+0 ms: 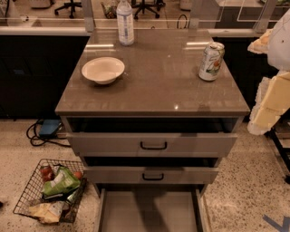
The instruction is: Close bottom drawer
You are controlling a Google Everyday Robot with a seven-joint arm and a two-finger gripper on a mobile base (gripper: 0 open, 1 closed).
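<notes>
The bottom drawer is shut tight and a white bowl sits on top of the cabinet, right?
No. The camera view shows the grey-beige bottom drawer pulled far out, tray showing. The round white bowl does sit on the grey cabinet top. The robot's gripper is at the right edge, beside the cabinet.

Room setting. A speckled terrazzo floor (253,181) surrounds a central cabinet whose glossy grey-brown top (154,86) reflects small overhead lights. Behind it run dark panels (31,72) capped by a pale ledge (41,31). Metal posts (88,16) rise from the ledge, with chair bases (68,7) on the floor beyond. Lower left: cables (36,136) and a wire basket (25,188). The gripper (267,106) hangs at the right edge, beside the cabinet.
</notes>
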